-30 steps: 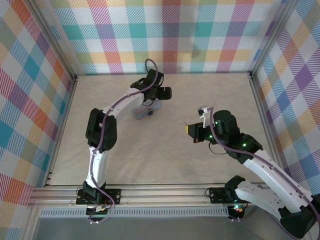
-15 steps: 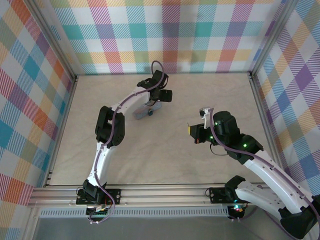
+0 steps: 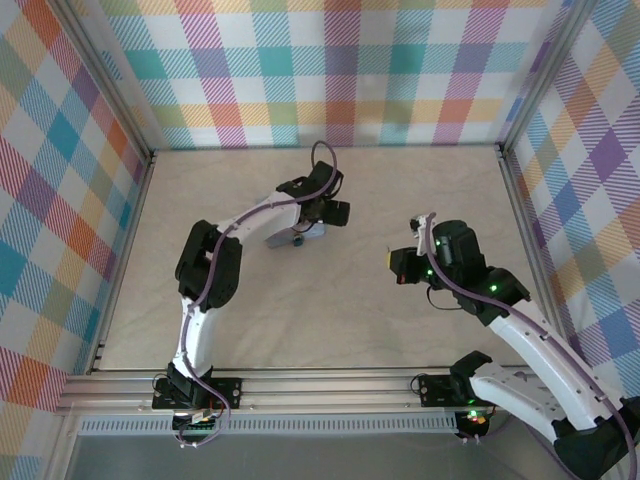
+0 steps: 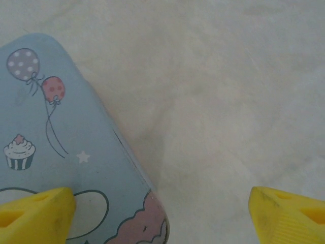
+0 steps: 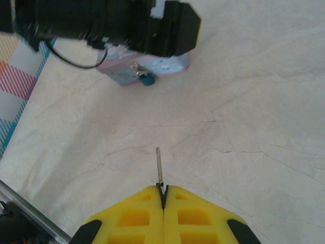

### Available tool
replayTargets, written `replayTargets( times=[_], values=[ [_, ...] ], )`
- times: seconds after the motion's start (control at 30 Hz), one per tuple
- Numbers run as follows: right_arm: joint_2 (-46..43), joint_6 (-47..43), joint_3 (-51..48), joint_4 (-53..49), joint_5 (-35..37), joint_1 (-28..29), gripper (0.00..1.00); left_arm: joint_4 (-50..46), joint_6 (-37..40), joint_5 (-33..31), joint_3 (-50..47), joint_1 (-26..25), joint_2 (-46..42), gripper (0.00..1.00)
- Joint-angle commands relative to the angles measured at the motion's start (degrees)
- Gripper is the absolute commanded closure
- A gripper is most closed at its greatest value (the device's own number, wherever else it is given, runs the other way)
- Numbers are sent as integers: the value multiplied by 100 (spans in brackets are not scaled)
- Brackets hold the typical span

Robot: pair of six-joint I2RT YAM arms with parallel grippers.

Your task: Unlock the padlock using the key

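- Yellow fingers (image 5: pixel 127 218) of the right gripper (image 5: pixel 162 195) are pressed together on the key (image 5: pixel 159 165). I see its thin dark blade sticking out ahead of the tips.
- Key blade points roughly toward the tin (image 5: pixel 170 65), with open surface (image 5: pixel 244 127) between them.
- Padlock (image 5: pixel 145 78) has a blue body and a silvery shackle. It sits at the tin's near edge as the right wrist sees it, well apart from the key. I can't tell whether it's latched.
- In the top view the right gripper sits mid-surface, right of the tin and clear of it.
- Left gripper (image 4: pixel 162 208) is spread wide and holds nothing.
- One left fingertip (image 4: pixel 35 211) is over the tin's lid, the other is over bare surface. I can't tell if either one touches.
- Lid is pale blue, printed with balloons, a cupcake and a star.
- In the top view the left arm (image 3: pixel 205 265) is stretched out to the tin, with its gripper at the tin's right end.
- Padlock there is just a small dark-blue speck on the tin's near side.
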Motion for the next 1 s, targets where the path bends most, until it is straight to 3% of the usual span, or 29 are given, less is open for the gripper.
replayTargets(
  times=[0.0, 0.3, 0.53, 0.73, 0.97],
  values=[
    [-87, 107, -4, -93, -421, -273, 97, -119, -244, 297, -506, -277, -324, 11],
    [-93, 36, -98, -176, -652, -725, 97, 211, -607, 544, -1184, -930, -725, 12],
    [-184, -15, -76, -343, -550, -918, 97, 219, -688, 791, -1330, -1342, -774, 21],
    [-245, -60, -154, -275, -744, -1034, 97, 418, -766, 883, -1572, -1415, -1129, 21],
    [-343, -59, -440, 511, -1446, -1036, 97, 447, -657, 862, -1468, -1292, -1652, 15]
  ],
)
